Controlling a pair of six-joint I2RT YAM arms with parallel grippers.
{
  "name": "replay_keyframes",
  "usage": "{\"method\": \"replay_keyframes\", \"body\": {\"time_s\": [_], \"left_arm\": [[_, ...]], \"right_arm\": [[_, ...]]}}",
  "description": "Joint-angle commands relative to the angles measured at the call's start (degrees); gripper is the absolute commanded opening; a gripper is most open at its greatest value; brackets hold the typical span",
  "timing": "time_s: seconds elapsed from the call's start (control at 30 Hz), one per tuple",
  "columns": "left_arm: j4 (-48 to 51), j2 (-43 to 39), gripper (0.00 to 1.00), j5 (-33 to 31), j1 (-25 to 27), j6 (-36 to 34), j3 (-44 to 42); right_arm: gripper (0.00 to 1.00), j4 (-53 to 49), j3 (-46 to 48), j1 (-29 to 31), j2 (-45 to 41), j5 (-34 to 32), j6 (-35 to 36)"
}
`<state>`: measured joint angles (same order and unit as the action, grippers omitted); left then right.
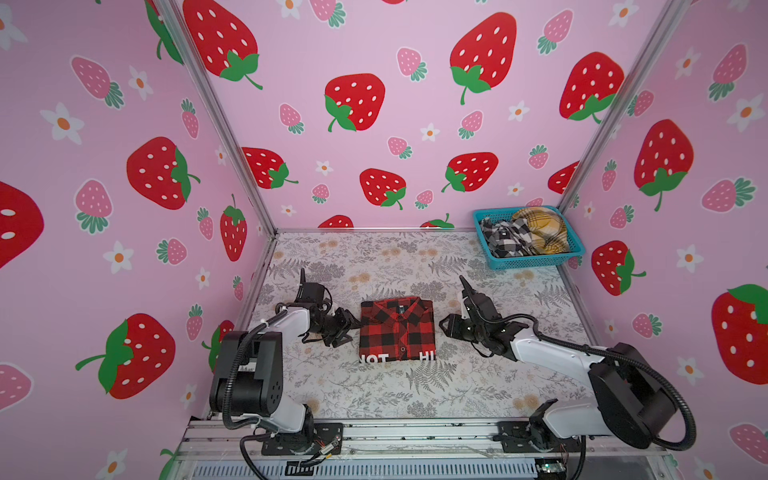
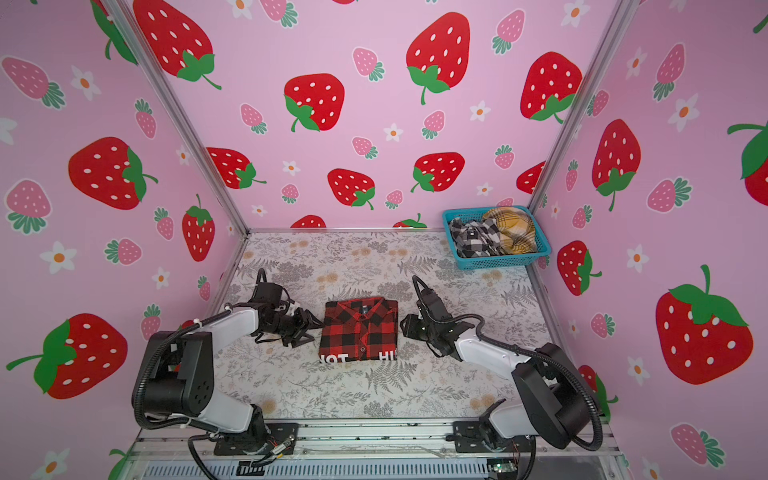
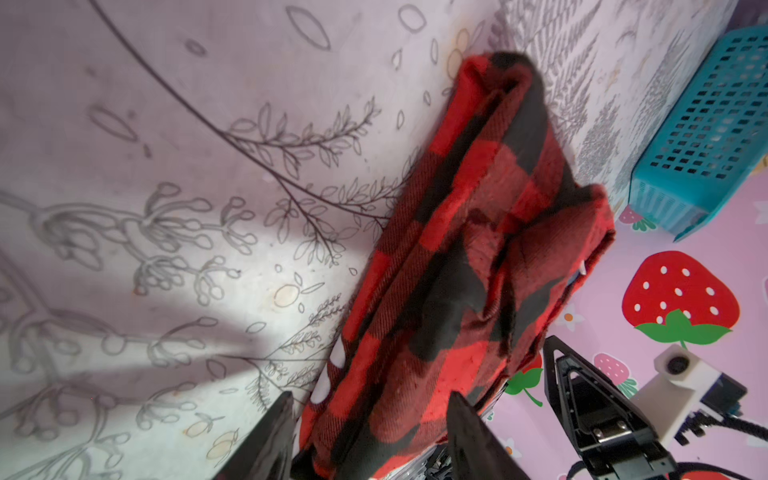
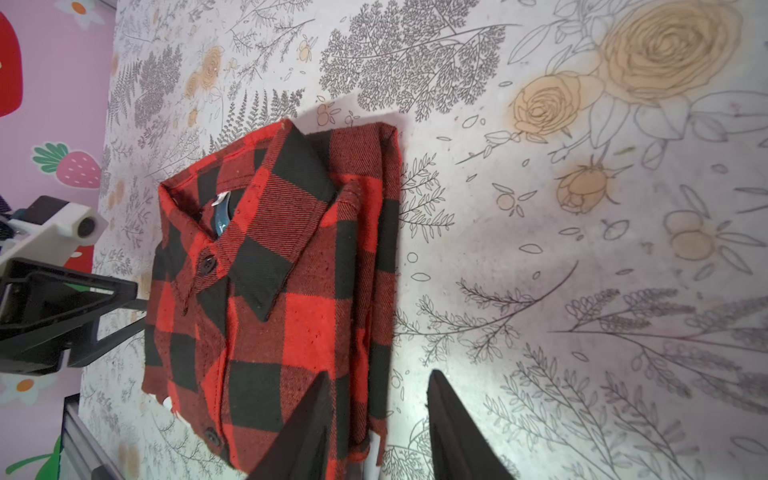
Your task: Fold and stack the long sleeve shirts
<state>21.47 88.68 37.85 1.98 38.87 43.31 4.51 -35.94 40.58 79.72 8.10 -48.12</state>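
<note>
Flanking the folded red-and-black shirt [image 1: 397, 328] at the table's [image 1: 457, 386] middle, left fingers [image 3: 270, 440] and right fingers [image 4: 303, 432] both stand spread.

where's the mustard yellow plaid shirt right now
In both top views the mustard-yellow plaid shirt lies crumpled in the blue plastic basket at the table's far right corner, right of the black-and-white check shirt.

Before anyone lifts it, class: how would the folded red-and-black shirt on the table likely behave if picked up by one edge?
Probably floppy: the red-and-black shirt is soft cloth in loose folded layers, so lifting one edge would likely undo the fold. Likely not slippery, since the weave looks fuzzy. It should not roll, lying flat on the table.
</note>
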Motion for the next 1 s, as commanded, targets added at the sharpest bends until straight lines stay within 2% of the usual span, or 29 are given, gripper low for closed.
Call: {"method": "replay_keyframes", "body": {"time_s": [0.0, 0.13, 0.23, 0.97], "left_arm": [[-4.2, 1.0, 0.58, -0.7, 1.1, 2.4, -0.6], [-4.8, 2.3, 0.56, -1.7, 2.1, 2.3, -0.5], [-5.6, 3.0, 0.5, -1.8, 2.3, 2.6, -0.6], [-8.0, 6.7, 0.51, -5.1, 6.3, 4.1, 0.1]], "right_arm": [[0.41, 2.5, 1.0, -0.4, 0.3, 1.8, 0.8], [0.42, 2.9, 1.7, -0.3, -0.4, 1.7, 0.6], [0.42, 3.1, 1.5, -0.3, 0.1, 1.9, 0.5], [0.42, 3.0, 1.3, -0.4, 1.0, 2.1, 0.6]]}}
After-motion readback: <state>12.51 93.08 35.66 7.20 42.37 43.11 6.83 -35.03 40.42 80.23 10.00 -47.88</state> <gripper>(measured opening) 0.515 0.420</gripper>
